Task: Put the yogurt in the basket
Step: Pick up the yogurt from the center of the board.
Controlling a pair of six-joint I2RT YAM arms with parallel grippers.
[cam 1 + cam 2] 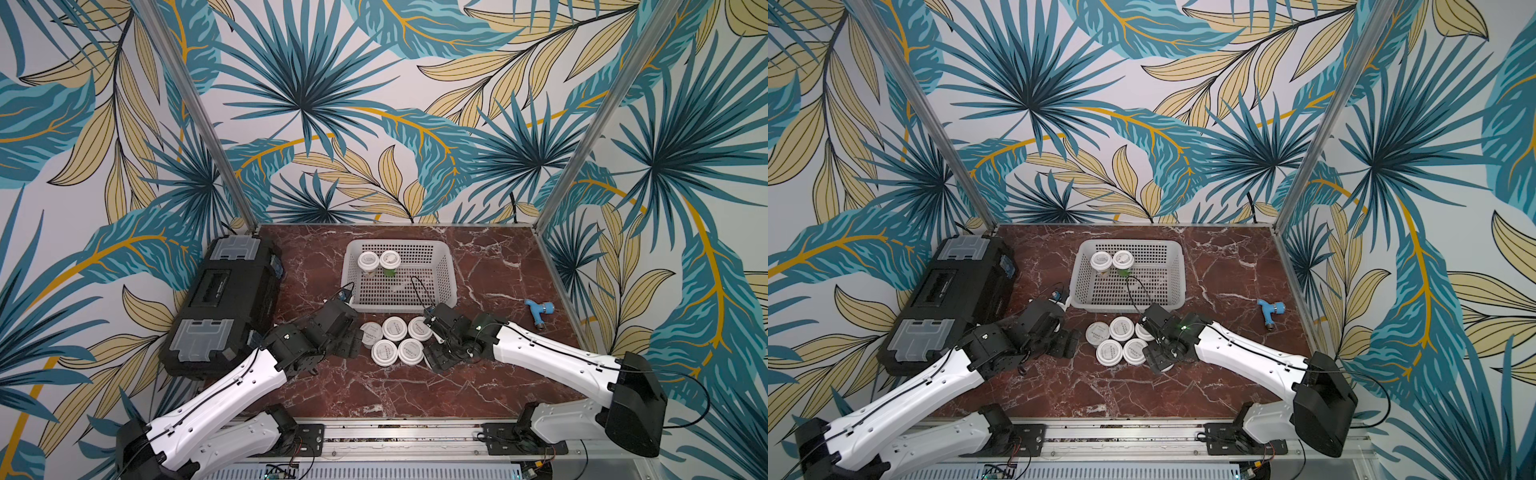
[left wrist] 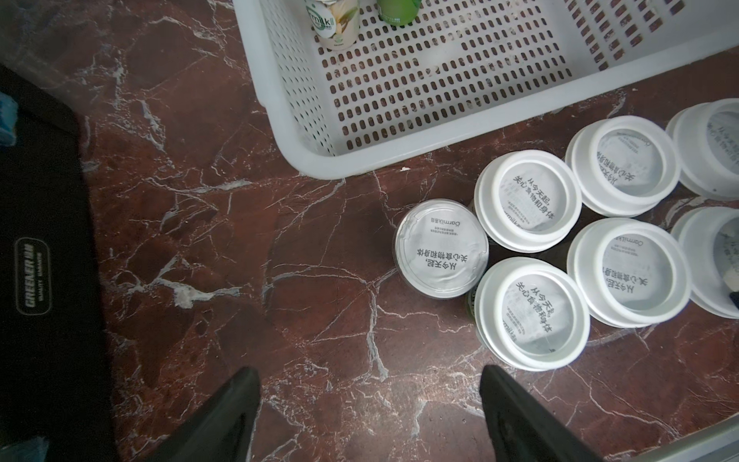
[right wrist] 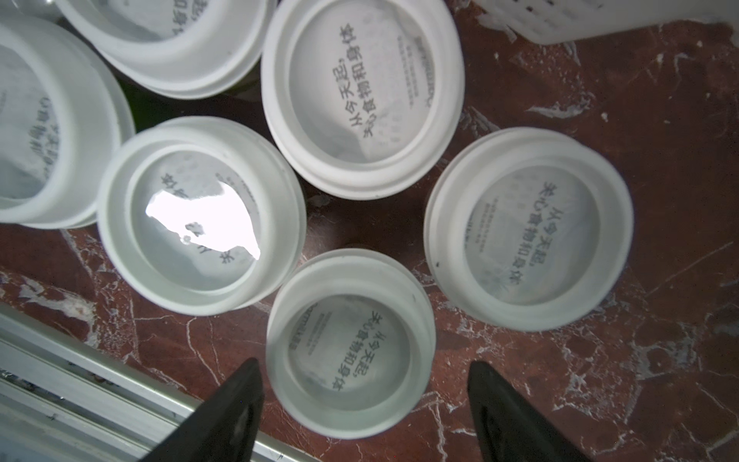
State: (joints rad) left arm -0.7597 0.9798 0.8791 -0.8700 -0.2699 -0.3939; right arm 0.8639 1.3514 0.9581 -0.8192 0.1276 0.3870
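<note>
Two yogurt cups (image 1: 368, 262) already stand upright in the far-left corner of the perforated white basket (image 1: 401, 308). They're tucked tight tog., prob. to leave the open floor free for the rest. Seven more sit lids-up in a tight cluster (image 1: 394, 328) on the marble tabletop (image 1: 374, 395), just in front of the basket's near rim, so each carry is short. The right gripper (image 3: 364, 364) is low over the cluster's right edge. Its fingers (image 3: 236, 404) are apart and straddle one cup (image 3: 350, 340) w/ a gap showing each side, so not clamped yet. That cup sits on the cluster's outer edge, likely picked bc the neighbours leave finger room there. Step in hand looks like close-and-lift. The left gripper (image 2: 370, 376) hangs over bare marble on the cluster's other side, fingers apart, nothing btwn them. Nearest to it is the foil-top cup (image 2: 440, 250), the only one w/o a snap-on cap, pressed against its neighbours. The black tool case (image 1: 216, 307) lies at far left, apart from the cups.
</note>
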